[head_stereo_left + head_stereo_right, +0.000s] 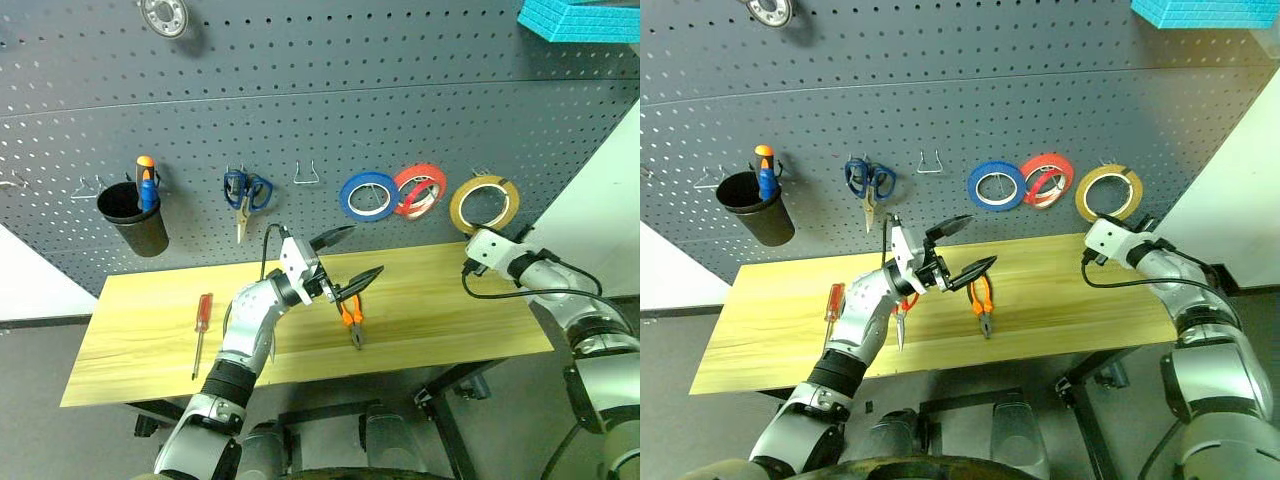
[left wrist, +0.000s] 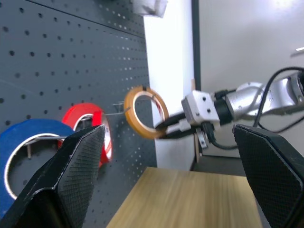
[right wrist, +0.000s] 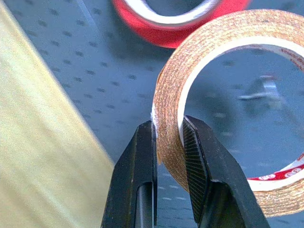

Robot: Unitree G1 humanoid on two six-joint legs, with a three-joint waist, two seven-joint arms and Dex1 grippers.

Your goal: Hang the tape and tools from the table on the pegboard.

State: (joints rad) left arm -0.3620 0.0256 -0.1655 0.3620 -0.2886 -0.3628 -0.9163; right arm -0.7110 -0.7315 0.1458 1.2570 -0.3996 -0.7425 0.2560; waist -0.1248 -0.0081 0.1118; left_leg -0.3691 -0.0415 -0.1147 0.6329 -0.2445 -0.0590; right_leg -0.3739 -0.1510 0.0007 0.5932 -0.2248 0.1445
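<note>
A: Right gripper?

B: Its jaws are nearly closed, pinching the band of the yellow tape, one finger on the inside of the ring and one outside. The tape is up against the pegboard, just right of the red roll, with a wire hook showing through its hole. I cannot tell whether the ring rests on the hook.

A: And the left gripper?

B: Jaws spread wide and holding nothing, raised above the bench in front of the pegboard, below the blue roll.

A: Room around the tape?

B: Bare pegboard to its right up to the panel's edge; the red roll is close on its left and overlaps the blue roll.

A: Arm poses?

B: The right arm reaches up past the bench's right end to the pegboard. The left arm is bent over the bench's middle, gripper tipped upward and toward the right.

A: The tools?

B: Pliers lie on the bench under the left gripper, red scissors beside that forearm, and the red screwdriver farther left.
</note>
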